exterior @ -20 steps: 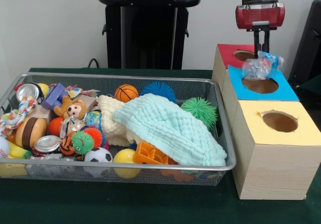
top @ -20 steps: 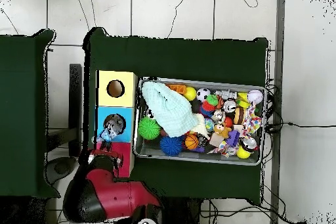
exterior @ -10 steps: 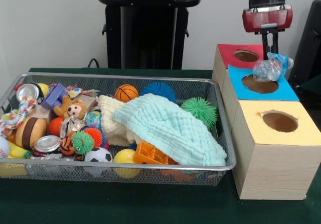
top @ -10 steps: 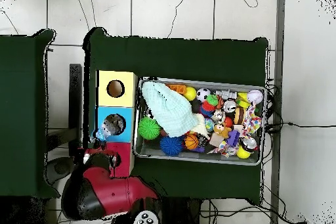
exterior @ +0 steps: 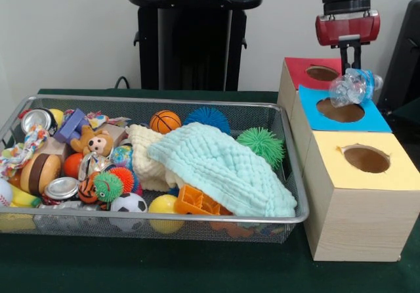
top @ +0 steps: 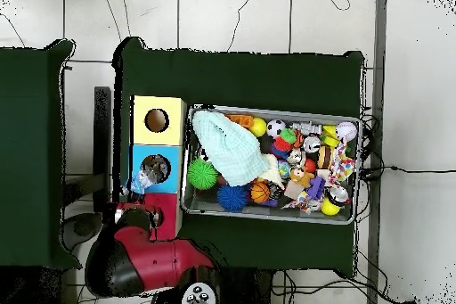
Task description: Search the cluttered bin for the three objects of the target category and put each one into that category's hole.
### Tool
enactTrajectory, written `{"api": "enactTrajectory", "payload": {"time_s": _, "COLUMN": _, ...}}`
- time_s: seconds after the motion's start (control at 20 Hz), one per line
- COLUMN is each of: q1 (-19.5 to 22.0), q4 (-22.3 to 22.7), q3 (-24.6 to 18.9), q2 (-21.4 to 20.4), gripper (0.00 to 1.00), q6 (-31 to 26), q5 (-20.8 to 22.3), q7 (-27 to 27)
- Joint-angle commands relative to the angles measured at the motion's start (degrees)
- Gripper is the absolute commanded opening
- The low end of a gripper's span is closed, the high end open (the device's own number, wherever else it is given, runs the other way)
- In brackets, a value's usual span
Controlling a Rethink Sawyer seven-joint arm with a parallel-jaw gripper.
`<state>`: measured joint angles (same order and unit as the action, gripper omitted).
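From the front, the large shallow silver wire-mesh bin (exterior: pixel 154 168) sat on the dark green worktop (exterior: pixel 151 267), packed with toys. A pale mint waffle-knit cloth (exterior: pixel 223 168) sprawled over its right half, a green spiky rubber ball (exterior: pixel 261 144) lay against the right wall, a blue spiky ball (exterior: pixel 207 117) and a small orange basketball (exterior: pixel 165 121) lay along the far side, and a crushed silver can (exterior: pixel 61 188) sat near the front left. Just right of the bin stood the pale wooden box (exterior: pixel 357 221) with red, bright blue and yellow tops. The round hole in the blue top (exterior: pixel 340 111) showed only dark brown inside. Bare worktop ran along the front of bin and box. The red-and-black arm's tool (exterior: pixel 351 66) hung above the far right edge of the blue top, its narrow black fingers (exterior: pixel 347 55) closed on a crumpled clear plastic lump with bluish tints (exterior: pixel 353 87), held in the air just above the hole's far right rim.

From overhead, the bin (top: pixel 191 160) lay close beside the box, with green worktop (top: pixel 240 78) open all around. The plastic lump (top: pixel 142 181) appeared over the blue top near its boundary with the red one, beside the hole (top: pixel 157 168); the tool's opening could not be made out there.
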<state>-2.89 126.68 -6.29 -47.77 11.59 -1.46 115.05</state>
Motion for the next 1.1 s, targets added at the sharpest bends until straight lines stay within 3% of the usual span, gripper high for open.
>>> {"api": "enactTrajectory", "payload": {"time_s": 0.05, "q1": 0.2, "q4": -1.5, "q3": -1.8, "q2": 4.8, "gripper": 0.0, "q6": -6.5, "q5": -3.5, "q7": 9.9}}
{"api": "enactTrajectory", "payload": {"time_s": 0.6, "q1": -1.6, "q4": 0.5, "q3": 0.6, "q2": 2.2, "gripper": 0.0, "q6": -7.9, "q5": -6.2, "q7": 10.4}}
{"api": "enactTrajectory", "payload": {"time_s": 0.95, "q1": -7.9, "q4": 1.9, "q3": 8.3, "q2": 1.0, "gripper": 0.0, "q6": -8.8, "q5": -11.9, "q7": 11.7}}
{"api": "enactTrajectory", "payload": {"time_s": 1.1, "q1": -8.0, "q4": 3.4, "q3": 8.2, "q2": 1.4, "gripper": 0.0, "q6": -8.0, "q5": -13.3, "q7": 13.1}}
